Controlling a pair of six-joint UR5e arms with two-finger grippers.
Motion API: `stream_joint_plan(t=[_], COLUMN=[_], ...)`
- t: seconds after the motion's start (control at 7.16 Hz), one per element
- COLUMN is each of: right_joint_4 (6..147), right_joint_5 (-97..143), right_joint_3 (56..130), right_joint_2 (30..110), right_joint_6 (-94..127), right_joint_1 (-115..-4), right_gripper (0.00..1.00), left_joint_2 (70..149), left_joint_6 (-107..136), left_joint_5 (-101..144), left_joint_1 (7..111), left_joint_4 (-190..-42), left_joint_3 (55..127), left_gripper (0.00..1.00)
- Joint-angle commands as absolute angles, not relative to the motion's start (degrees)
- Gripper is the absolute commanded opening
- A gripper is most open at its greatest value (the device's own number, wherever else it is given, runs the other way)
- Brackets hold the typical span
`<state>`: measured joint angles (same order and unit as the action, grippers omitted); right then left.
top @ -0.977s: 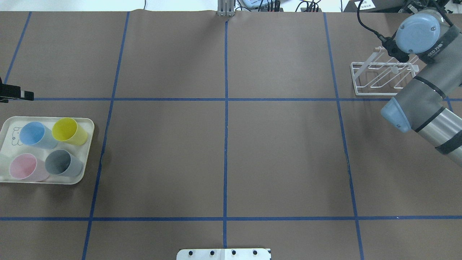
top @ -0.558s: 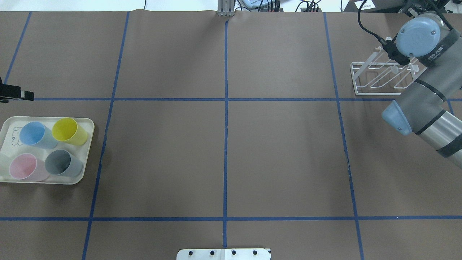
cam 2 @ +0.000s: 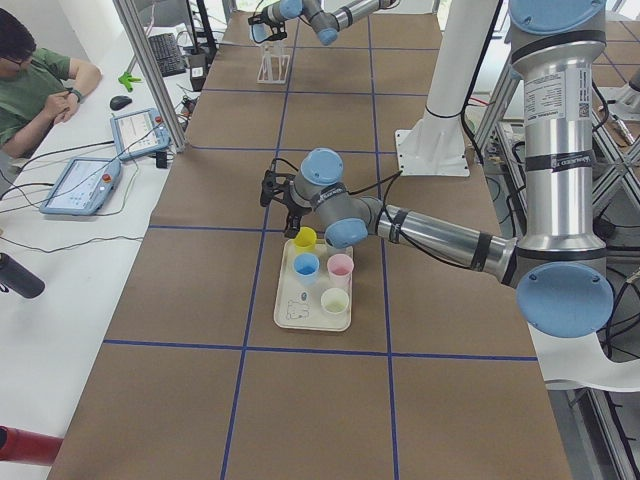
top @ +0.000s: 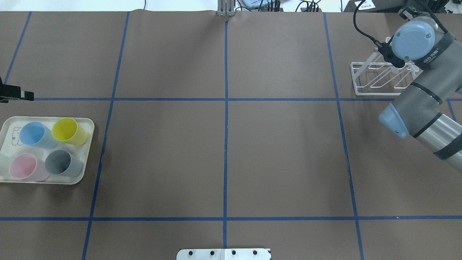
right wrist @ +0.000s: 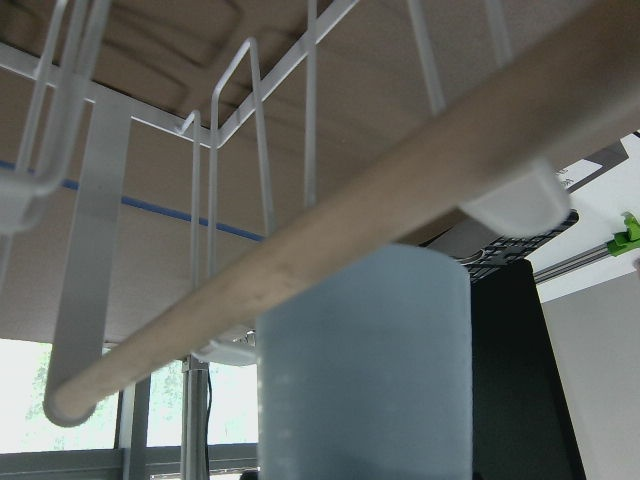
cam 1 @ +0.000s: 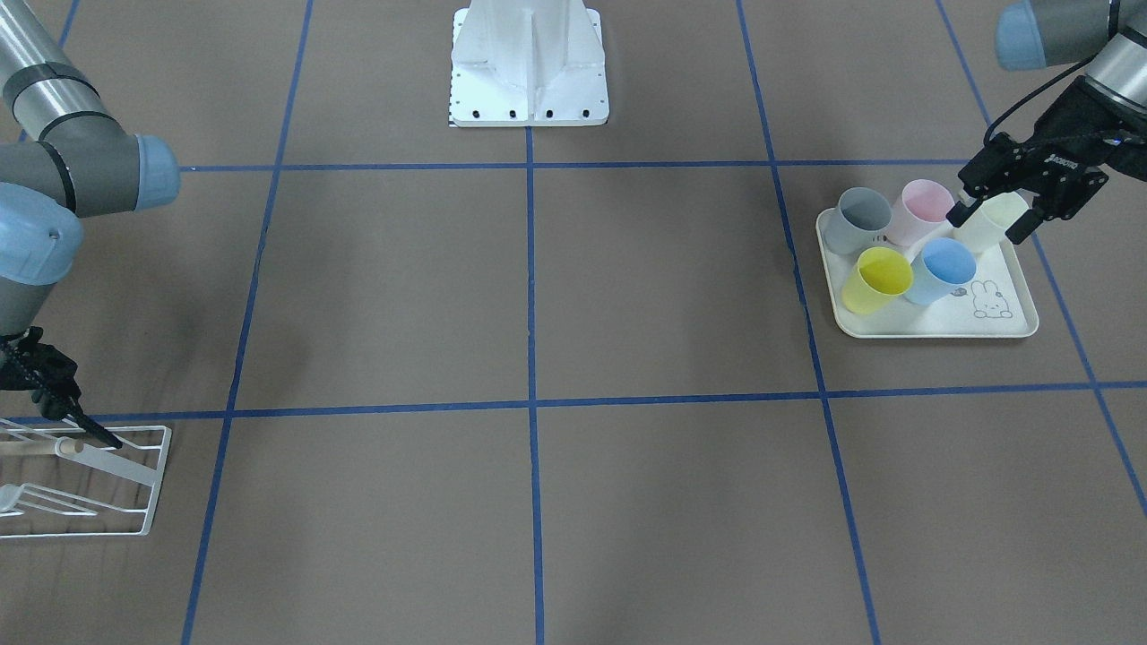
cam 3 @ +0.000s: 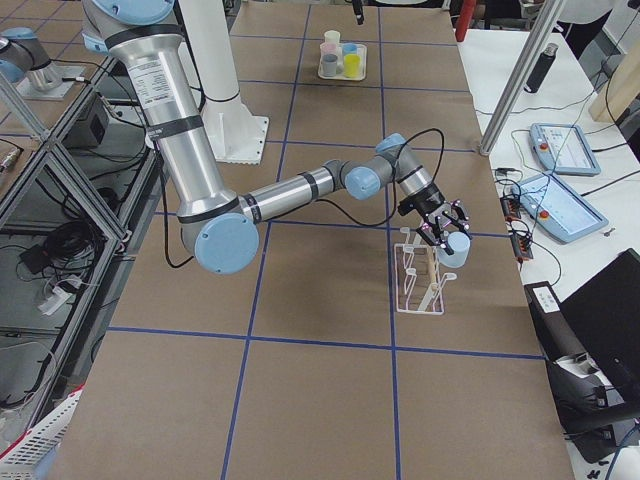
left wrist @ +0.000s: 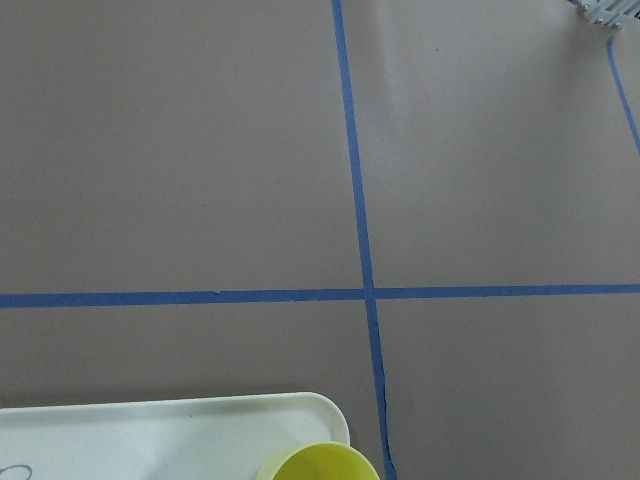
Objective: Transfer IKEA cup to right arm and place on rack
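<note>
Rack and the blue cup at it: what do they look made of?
The rack: thin white-coated wire, likely painted metal. Its dowel: bare pale wood, faint grain visible. The cup: matte pale blue, smooth wall, probably plastic.

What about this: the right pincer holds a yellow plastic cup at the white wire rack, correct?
Wrong colour. The right pincer holds a pale blue plastic cup at the white wire rack, as the exterior right and right wrist views show.
</note>
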<state>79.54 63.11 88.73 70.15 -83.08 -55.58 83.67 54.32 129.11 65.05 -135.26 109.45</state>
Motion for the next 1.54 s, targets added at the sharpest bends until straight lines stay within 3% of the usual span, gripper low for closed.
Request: stream_joint_plan(t=[0.0,0.56,0.84,1.4], right_joint_4=[79.54,79.63,79.63,79.63], right_joint_5=[63.02,61.61,61.7,61.87], right_joint_3=[88.42,87.98,87.8,88.5], right_joint_2=[70.31,70.93,70.84,70.32], right_joint_6=[-83.06,-82.53,-82.53,-82.62], right_joint_1=[-54.58,-53.26,-53.26,-53.26], right_gripper=[0.59,0.66,0.99,0.99], left_joint_2=[83.67,83.67,83.67,83.67], left_joint_6=[54.4,54.4,54.49,54.49], left_joint_5=[129.11,129.11,129.11,129.11], left_joint_1=[65.04,65.04,65.04,65.04], left_joint_4=[-135.26,-135.26,-135.26,-135.26], left_joint_3=[109.34,109.34,109.42,109.51], left_gripper=[1.0,1.0,1.0,1.0])
